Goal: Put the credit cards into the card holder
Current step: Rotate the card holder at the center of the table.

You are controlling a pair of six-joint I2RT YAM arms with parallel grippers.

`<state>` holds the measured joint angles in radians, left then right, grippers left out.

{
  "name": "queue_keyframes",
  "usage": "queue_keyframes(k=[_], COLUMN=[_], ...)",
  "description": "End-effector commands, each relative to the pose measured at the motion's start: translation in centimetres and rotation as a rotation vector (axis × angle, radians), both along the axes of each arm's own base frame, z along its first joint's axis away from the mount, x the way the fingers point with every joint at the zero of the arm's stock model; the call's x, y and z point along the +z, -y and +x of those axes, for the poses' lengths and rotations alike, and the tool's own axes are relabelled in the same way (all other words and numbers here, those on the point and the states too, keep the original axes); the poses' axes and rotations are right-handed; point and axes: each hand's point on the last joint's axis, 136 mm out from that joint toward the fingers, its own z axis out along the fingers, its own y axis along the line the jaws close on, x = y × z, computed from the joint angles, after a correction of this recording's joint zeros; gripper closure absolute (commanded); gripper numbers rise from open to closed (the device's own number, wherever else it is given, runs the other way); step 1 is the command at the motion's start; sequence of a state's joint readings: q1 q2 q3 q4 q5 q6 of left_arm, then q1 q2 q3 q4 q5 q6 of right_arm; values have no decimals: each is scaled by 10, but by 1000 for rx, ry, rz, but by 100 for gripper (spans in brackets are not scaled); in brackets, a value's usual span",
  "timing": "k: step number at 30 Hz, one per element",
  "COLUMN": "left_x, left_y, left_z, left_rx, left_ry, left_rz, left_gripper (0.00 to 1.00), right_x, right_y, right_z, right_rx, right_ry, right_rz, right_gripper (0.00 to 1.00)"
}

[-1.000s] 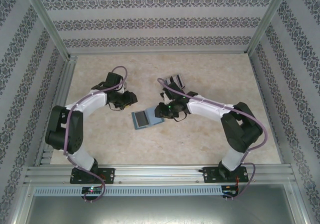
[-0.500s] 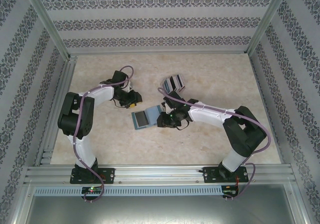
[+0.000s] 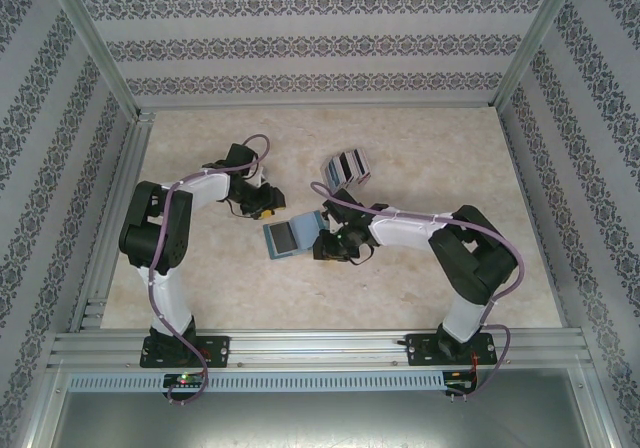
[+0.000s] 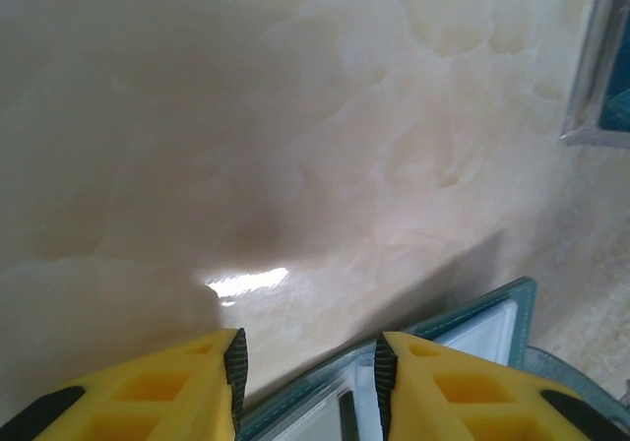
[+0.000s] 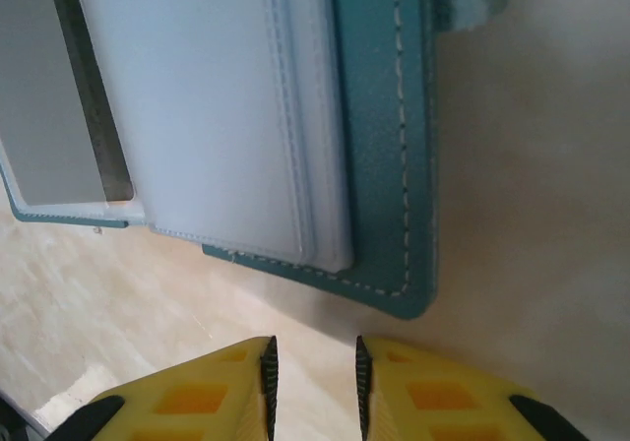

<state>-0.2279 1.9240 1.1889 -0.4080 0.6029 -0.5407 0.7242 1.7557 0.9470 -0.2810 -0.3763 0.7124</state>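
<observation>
The card holder (image 3: pixel 288 237) lies open on the table's middle, teal outside and pale grey-blue inside. The credit cards (image 3: pixel 345 168) sit fanned behind it to the right. My left gripper (image 3: pixel 266 205) hovers at the holder's far left corner. In the left wrist view the left gripper (image 4: pixel 310 374) stands open, and the card holder's teal edge (image 4: pixel 472 323) runs beneath its yellow fingers. My right gripper (image 3: pixel 322 244) is at the holder's right side. The right wrist view has the right gripper (image 5: pixel 312 382) open and narrow just short of the card holder's stitched corner (image 5: pixel 384 165), with nothing between its fingers.
Aluminium frame rails (image 3: pixel 320 346) run along the near edge and the left side, with patterned walls on three sides. Bare marbled tabletop (image 3: pixel 420 138) lies behind and to the right. A grey-edged, blue thing (image 4: pixel 602 67) is cropped at the left wrist view's right edge.
The left gripper has shifted right towards the holder's far corner. The right gripper has come nearer and lower along the holder's right edge, its jaws slightly narrower.
</observation>
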Motion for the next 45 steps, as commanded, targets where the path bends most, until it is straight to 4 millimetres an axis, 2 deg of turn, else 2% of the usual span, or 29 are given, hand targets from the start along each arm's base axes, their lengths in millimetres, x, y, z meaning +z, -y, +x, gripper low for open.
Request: queue_keyframes(k=[1,18,24,38,42,45], left_x=[-7,2,-5,8,9,14], left_y=[-1,-10,-7,22,30,34], left_z=[-15,-61,-72,-95,-98,-98], left_rx=[-27,14,71,54,48,49], left_ry=[-29,-48,-62,-52,-51,-39], left_rz=[-1,-18,-62,-87,-88,-89], left_gripper=[59,59,60,60,60,60], right_x=[0,7,5,0,6,15], right_y=[-6,-19,-32,-66,-71,-66], right_z=[18,74,90,114,115,117], right_rx=[-29,-45,-29,36,53,56], right_ry=[40,104,98,63,70,90], right_rz=[5,35,58,99,106,96], right_gripper=[70,70,70,68,68,67])
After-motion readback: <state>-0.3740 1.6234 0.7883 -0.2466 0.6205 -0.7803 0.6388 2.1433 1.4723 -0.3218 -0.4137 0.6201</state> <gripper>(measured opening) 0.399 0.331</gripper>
